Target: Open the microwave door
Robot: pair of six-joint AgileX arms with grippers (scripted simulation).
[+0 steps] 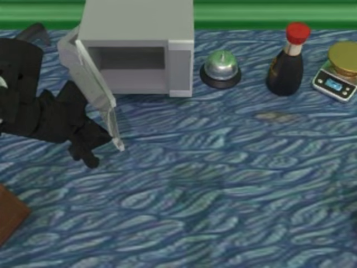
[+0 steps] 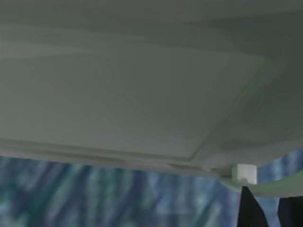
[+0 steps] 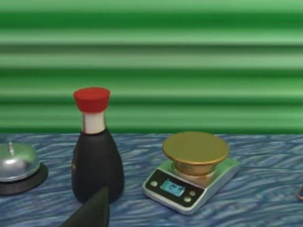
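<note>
Left claw [image 1: 103, 146] tips in view at microwave door [image 1: 95, 89] handle.

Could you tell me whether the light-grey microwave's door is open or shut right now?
Open. The flat light-grey microwave door is swung out leftward from the boxy light-grey microwave, baring its dark cavity; the left gripper is at its handle edge.

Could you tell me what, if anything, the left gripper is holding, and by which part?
The left gripper grips the microwave door by the handle at its free edge; the door is swung open.
</note>
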